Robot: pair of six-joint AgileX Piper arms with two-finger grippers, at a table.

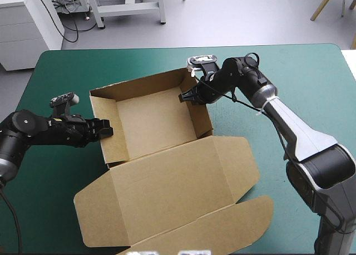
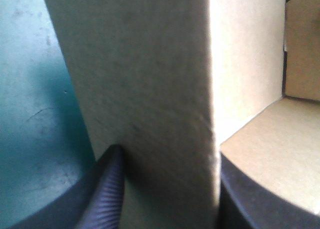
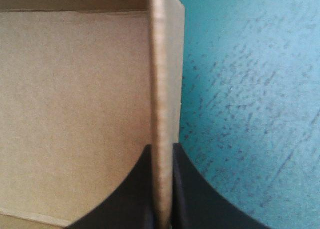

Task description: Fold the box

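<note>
The brown box (image 1: 150, 118) stands mid-table as an open tray with its walls raised. Its lid (image 1: 167, 194) lies flat toward the near edge. My left gripper (image 1: 107, 128) is at the tray's left wall. In the left wrist view that thick wall (image 2: 150, 79) fills the gap of the left gripper (image 2: 170, 189), one black finger outside and one inside, but it is not yet shut on the wall. My right gripper (image 1: 188, 96) is at the right wall near the far corner. In the right wrist view the right gripper (image 3: 161, 189) pinches the wall's thin edge (image 3: 161, 64).
The lid's tuck flap (image 1: 222, 224) reaches close to the table's near edge. Bare teal-green cover (image 1: 300, 88) lies to the right of the box and along the far edge. The right arm stretches over the table's right half.
</note>
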